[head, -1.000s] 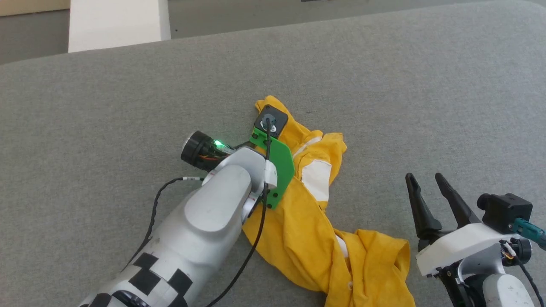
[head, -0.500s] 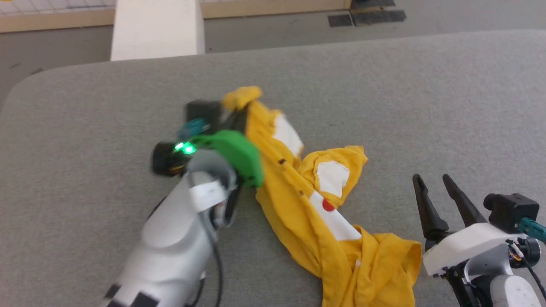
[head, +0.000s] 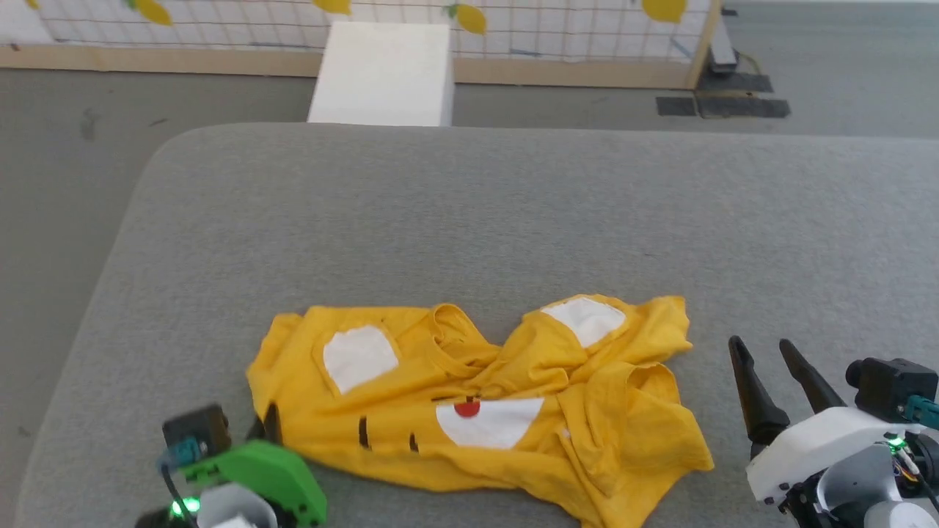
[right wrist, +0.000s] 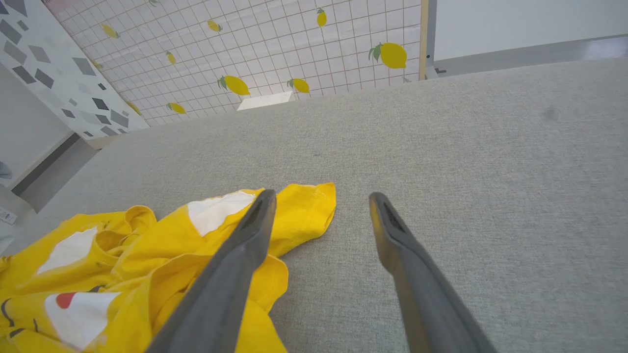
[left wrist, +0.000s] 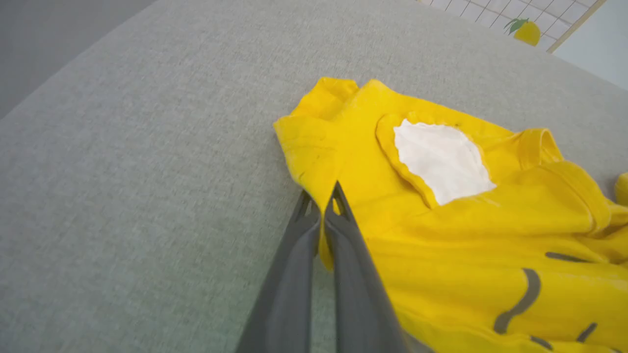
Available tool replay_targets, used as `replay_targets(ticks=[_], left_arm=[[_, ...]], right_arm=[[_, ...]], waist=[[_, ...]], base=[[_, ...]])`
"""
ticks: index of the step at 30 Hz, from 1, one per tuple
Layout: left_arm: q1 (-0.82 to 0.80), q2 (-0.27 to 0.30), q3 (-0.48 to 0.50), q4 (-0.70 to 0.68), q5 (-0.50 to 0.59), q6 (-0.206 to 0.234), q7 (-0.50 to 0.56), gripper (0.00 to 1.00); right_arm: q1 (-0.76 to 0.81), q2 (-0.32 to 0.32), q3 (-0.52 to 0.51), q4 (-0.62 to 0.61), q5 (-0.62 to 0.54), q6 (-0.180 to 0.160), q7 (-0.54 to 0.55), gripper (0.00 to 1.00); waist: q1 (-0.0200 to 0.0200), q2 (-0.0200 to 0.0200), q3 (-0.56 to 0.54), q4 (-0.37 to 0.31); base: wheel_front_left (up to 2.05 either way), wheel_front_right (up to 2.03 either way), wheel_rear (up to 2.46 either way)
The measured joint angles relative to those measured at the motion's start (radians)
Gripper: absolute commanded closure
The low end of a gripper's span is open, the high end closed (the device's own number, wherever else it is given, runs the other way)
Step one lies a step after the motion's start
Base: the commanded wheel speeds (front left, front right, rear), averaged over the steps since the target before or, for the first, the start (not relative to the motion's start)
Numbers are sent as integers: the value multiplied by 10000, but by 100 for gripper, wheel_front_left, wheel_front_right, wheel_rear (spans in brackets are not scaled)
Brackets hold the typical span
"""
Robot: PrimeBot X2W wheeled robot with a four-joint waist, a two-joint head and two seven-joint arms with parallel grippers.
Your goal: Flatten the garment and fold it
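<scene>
Left pincer (left wrist: 321,193) clenched on the garment (head: 469,396) — right pincer (head: 761,346) released.

Nearest, at seven o'clock in my head view, my left pincer pinches a fold of the yellow cloth's edge. At four o'clock my right pincer hangs agape just beside the cloth. The garment lies crumpled, print up, on the grey table (head: 440,220) toward six o'clock — beyond, near twelve, stand a white block (head: 381,73) and a lemon-printed fence (head: 572,29).

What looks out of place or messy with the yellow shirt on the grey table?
The garment is not flat: its middle is twisted and bunched, and its right side lies folded over itself, rumpled. The left fingers are shut on its left edge; the right fingers stand open beside it.
</scene>
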Motion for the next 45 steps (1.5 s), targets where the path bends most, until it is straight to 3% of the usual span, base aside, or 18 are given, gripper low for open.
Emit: replay_targets(ticks=[1,2,3,9,16,19,24,30,32,33,40,45], left_arm=[[194,-10,-56,8,-63,4,81,81],[315,-36,-75,19,-132,-27,140,18],[441,-109,-82,44,-290,-77,215,0],[573,-230,-221,111,-249,-211,-290,0],[258,-219,232,-644,930,-430,-1695,0],[35,-441,924,-1384,1801,-763,-1707,0],[-11,-1379,1787,-2146,3043,-1628,-1737,0],[18,-2109,2545,-2084,3783,-2520,-1737,0],[22,-2253,2746,-1946,3910,-2773,-1737,0],[23,-2293,2801,-1883,3944,-2869,-1737,0],[-28,-2364,3039,-1058,4397,-3335,-1745,0],[-641,-1724,3028,-245,4420,-3806,-1099,0]], right_arm=[[6,4,-73,46,0,0,75,0],[9,0,-107,88,-4,0,157,0],[12,-2,-159,140,-42,0,255,0],[-155,4,-343,374,-552,0,502,0],[-1612,2,-556,1528,-1559,0,1091,0],[-2440,6,-828,2506,-1916,0,1693,0],[-3505,-13,-1310,4010,-2522,0,3212,0],[-4213,-52,-995,4633,-3018,-2,4707,0],[-4328,-146,-826,4608,-3028,-8,5248,57],[-4342,-151,-763,4552,-3028,-6,5398,100],[-3471,23,-1112,3457,-2964,2,4704,100],[-2460,13,-1753,1893,-2778,0,4172,100]], waist=[[0,0,-38,108],[0,0,-65,191],[0,0,-96,294],[0,0,-180,765],[0,0,130,1088],[0,0,343,1202],[0,0,693,1467],[0,0,1007,1757],[0,0,1060,1814],[0,0,1061,1819],[0,0,901,1607],[0,0,791,1285]], base=[[0,0,0],[0,0,0],[0,0,0],[0,0,0],[0,0,0],[0,0,0],[0,0,0],[0,0,0],[0,0,0],[0,0,0],[0,0,0],[0,0,0]])
